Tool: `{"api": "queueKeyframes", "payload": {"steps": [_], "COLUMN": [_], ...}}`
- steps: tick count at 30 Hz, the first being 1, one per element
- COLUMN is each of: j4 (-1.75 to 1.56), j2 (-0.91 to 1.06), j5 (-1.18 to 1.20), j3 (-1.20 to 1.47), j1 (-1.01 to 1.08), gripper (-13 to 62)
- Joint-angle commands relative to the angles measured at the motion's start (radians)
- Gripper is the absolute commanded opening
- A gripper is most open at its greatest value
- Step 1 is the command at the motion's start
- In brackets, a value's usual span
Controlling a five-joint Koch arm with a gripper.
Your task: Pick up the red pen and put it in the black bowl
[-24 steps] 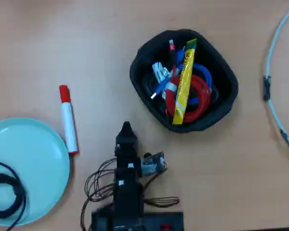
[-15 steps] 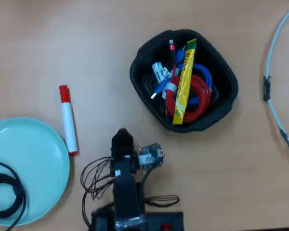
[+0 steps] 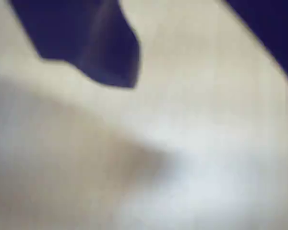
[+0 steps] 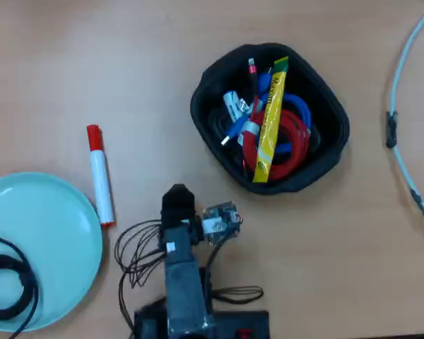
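In the overhead view the red pen [image 4: 99, 176] lies flat on the wooden table, red cap away from the arm, just off the plate's rim. The black bowl [image 4: 339, 131] stands to the right and holds coiled red and blue cables and a yellow flat packet. My gripper [image 4: 177, 192] hovers between them near the arm's base, roughly a hand's width right of the pen's lower end. The blurred wrist view shows two dark fingers [image 3: 93, 48] apart over bare table, so my gripper [image 3: 206, 88] stands open with nothing in it. Pen and bowl are out of the wrist view.
A light blue plate [image 4: 53, 233] with a black coiled cable [image 4: 10, 286] sits at the lower left, touching distance from the pen. A thin white cable [image 4: 403, 106] curves along the right edge. Loose arm wires [image 4: 138, 254] lie by the base.
The gripper has drawn back a little toward the base and swung slightly left, toward the pen. Pen, bowl and plate have not moved.
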Motion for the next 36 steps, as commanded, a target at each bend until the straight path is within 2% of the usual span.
{"api": "queueKeyframes", "payload": {"steps": [1,5,11,22,28,36], "j4": [0.083,0.189,0.202,0.426,0.503,0.723], "j2": [-0.067,-0.118,-0.138,-0.449,-0.497,-0.647], "j5": [-0.003,-0.029,-0.224,-0.52,-0.707,-0.749], "j3": [-0.146,-0.268,-0.417,-0.882,-1.029,-1.233], "j1": [0.002,0.002,-0.041,-0.141,-0.267,-0.396], "gripper": [34.4,34.3,34.2,34.3,34.5,34.4]}}
